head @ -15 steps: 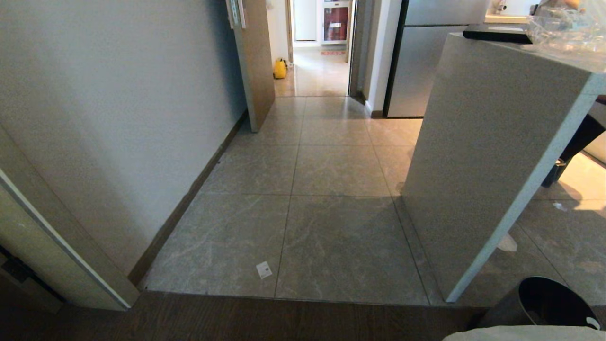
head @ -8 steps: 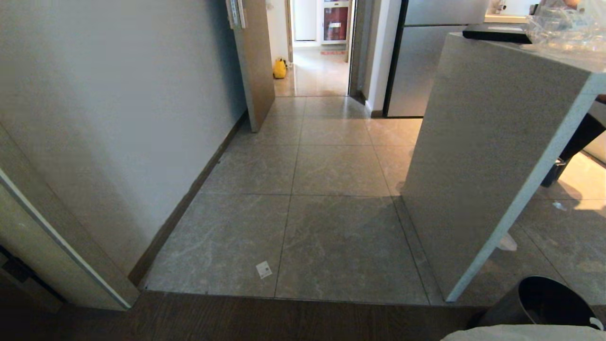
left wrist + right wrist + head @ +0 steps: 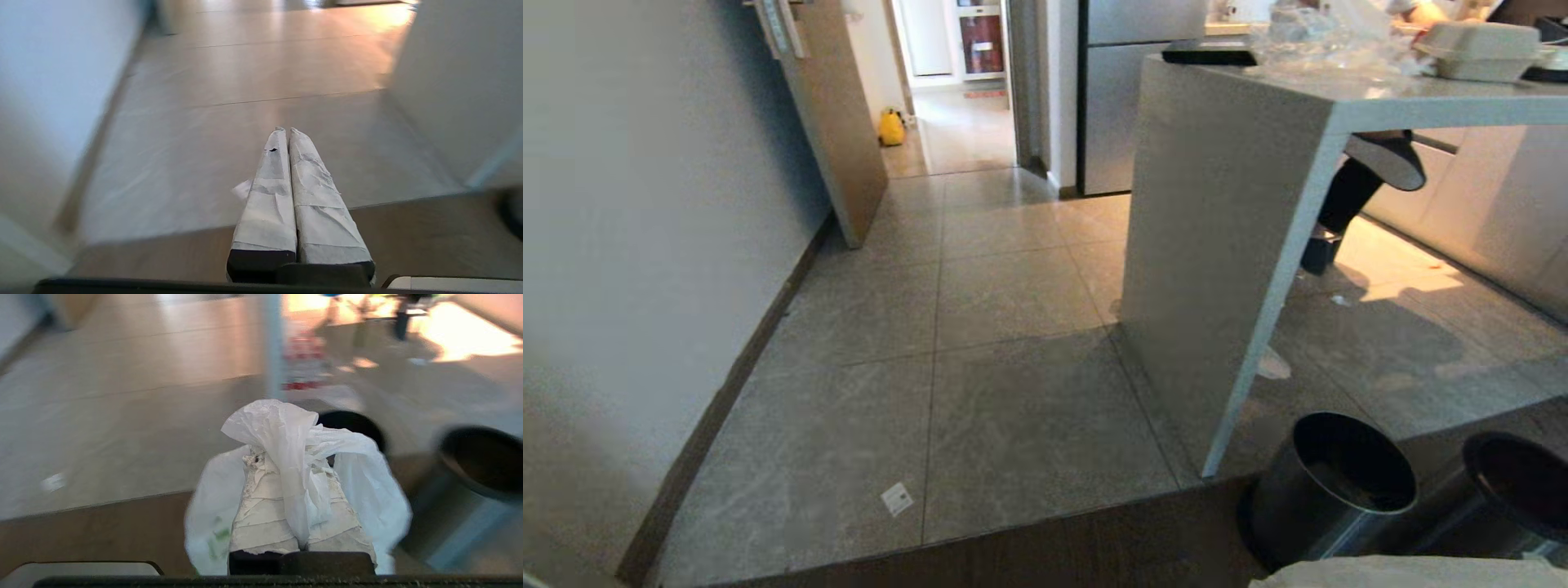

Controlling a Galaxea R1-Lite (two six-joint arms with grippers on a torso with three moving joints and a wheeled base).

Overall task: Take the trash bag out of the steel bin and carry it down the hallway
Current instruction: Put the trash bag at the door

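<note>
Two steel bins by the counter's end panel (image 3: 1217, 245): the steel bin (image 3: 1327, 486) sits on the floor just beside the panel's foot, black rim up, dark inside; a second bin (image 3: 1515, 490) sits further out from the panel, next to the first. Right gripper (image 3: 286, 457): fingers pressed together, clamped on the knotted handles of the trash bag (image 3: 367, 486). Bag is out of the bin, white plastic draped over and to both sides of the fingers, green print low on one side. In the right wrist view both bins lie beyond the bag. Left gripper (image 3: 286, 130): taped fingers together, nothing between them, above the floor away from the panel. The hallway (image 3: 980, 212) runs past the panel's wall side to an open brown door (image 3: 837, 122), yellow bag (image 3: 891, 128) on the floor past it. Small paper scrap (image 3: 897, 498) lies on the tiles, well apart from the panel.
</note>
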